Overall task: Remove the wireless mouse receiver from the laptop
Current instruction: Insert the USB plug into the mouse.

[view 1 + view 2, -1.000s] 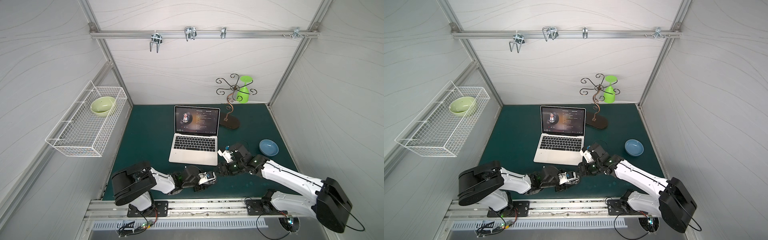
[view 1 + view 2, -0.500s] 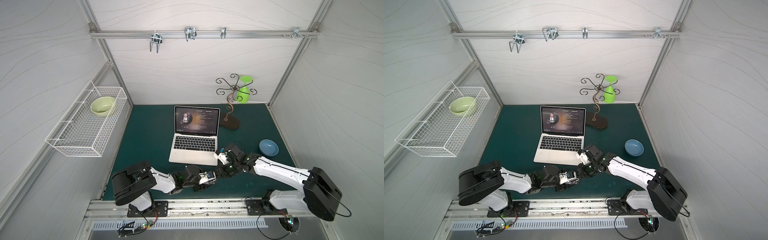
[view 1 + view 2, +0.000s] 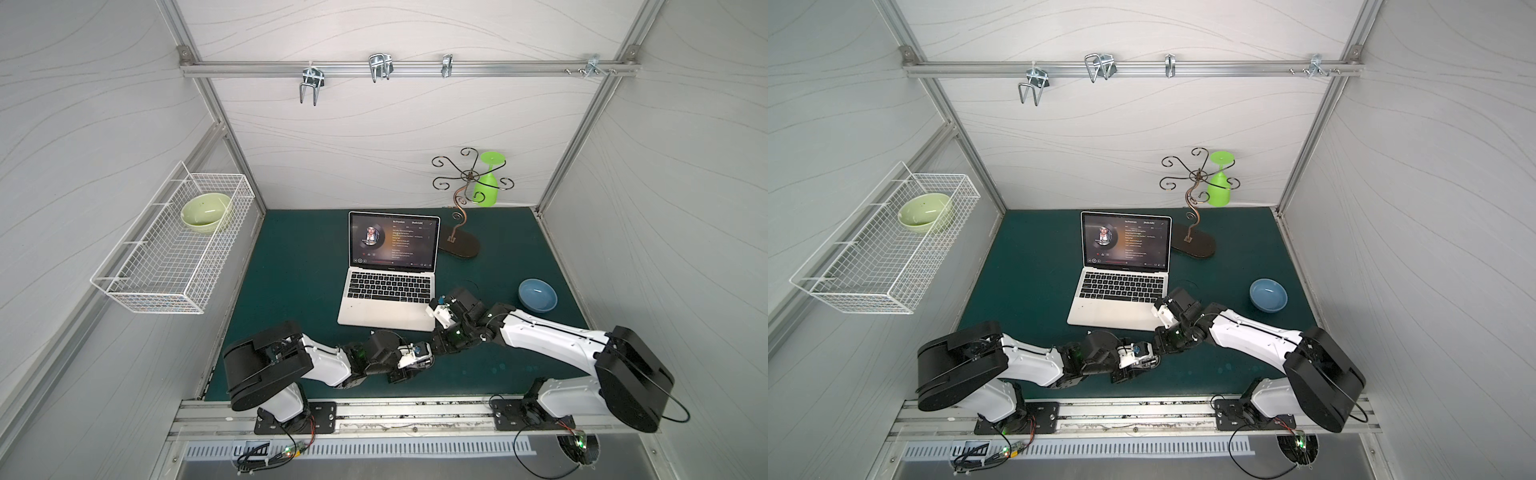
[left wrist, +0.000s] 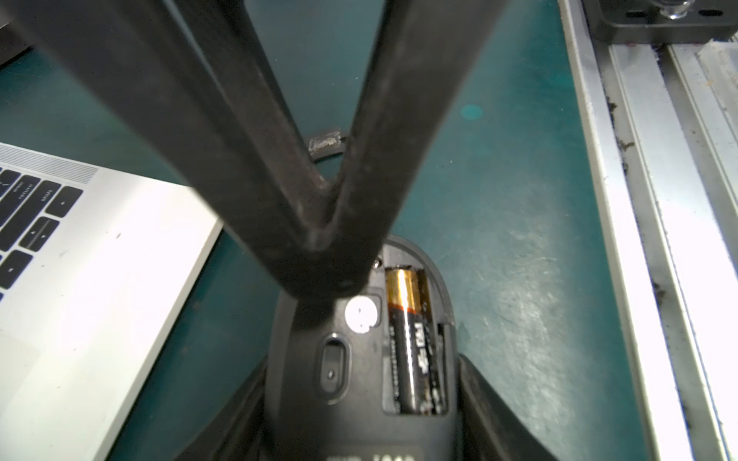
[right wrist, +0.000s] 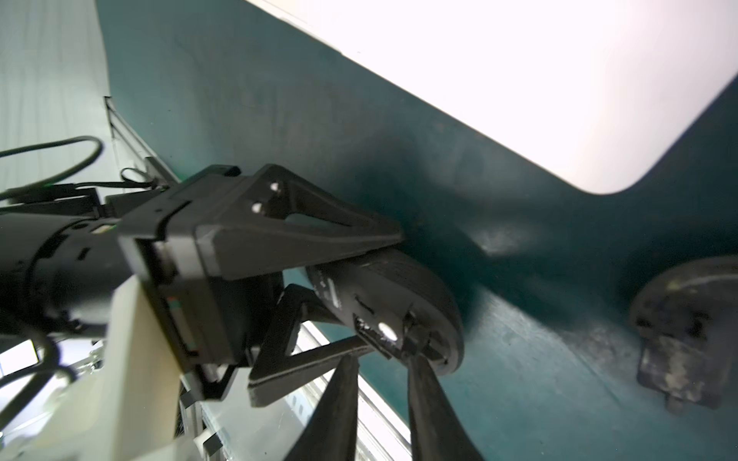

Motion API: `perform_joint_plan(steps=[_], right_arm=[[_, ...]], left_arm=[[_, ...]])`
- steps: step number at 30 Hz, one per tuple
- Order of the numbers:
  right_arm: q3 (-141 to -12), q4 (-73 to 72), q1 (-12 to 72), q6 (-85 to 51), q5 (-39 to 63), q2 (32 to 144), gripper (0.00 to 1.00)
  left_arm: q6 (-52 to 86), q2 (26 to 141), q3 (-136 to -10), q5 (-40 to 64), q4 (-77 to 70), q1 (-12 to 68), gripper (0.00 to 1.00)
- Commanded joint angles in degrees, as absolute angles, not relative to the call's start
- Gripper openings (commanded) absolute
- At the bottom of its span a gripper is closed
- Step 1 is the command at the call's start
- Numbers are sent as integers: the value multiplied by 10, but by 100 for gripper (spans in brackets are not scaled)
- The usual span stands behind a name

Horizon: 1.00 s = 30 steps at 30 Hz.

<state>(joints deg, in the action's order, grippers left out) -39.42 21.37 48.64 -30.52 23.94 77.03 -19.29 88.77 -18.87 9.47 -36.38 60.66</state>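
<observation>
The silver laptop (image 3: 386, 309) (image 3: 1113, 311) stands open mid-mat with its screen lit. Just in front of its right corner my left gripper (image 4: 359, 371) is shut on a black mouse (image 4: 359, 419), held underside up. The mouse's compartment is open and shows a battery (image 4: 411, 339). My right gripper (image 5: 381, 355) (image 4: 319, 255) reaches down onto that underside, its fingertips drawn close together beside the white round spot (image 4: 360, 313). I cannot make out the wireless mouse receiver; the fingertips hide whatever lies between them.
A dark lid-like piece (image 5: 687, 331) lies on the mat near the laptop's corner (image 5: 599, 167). A blue bowl (image 3: 537, 295) sits to the right. The curly metal stand (image 3: 459, 245) with a green glass (image 3: 486, 187) is behind. The wall basket (image 3: 174, 249) holds a green bowl. The metal rail (image 4: 659, 199) runs along the front.
My right arm has swung left toward the mouse, and its fingers have drawn closer together. The left arm and the mouse have stayed put.
</observation>
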Motion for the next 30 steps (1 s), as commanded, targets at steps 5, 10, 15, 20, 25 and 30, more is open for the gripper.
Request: perform_joint_plan(steps=[5, 10, 15, 20, 25, 30], right_arm=[[-421, 245, 504, -287, 202, 790, 25], [-428, 243, 511, -287, 195, 806, 23], [-429, 252, 513, -285, 182, 811, 20], [-424, 261, 515, -283, 159, 800, 12], [-411, 248, 526, -285, 143, 789, 5], [-396, 224, 548, -293, 113, 772, 1]], left_arm=[[-195, 904, -198, 99, -334, 604, 0], [-194, 903, -196, 100, -334, 605, 0], [-194, 904, -198, 101, -332, 605, 0], [-194, 905, -198, 101, -332, 604, 0], [-194, 905, -199, 101, -332, 604, 0], [-193, 907, -200, 101, -331, 604, 0]])
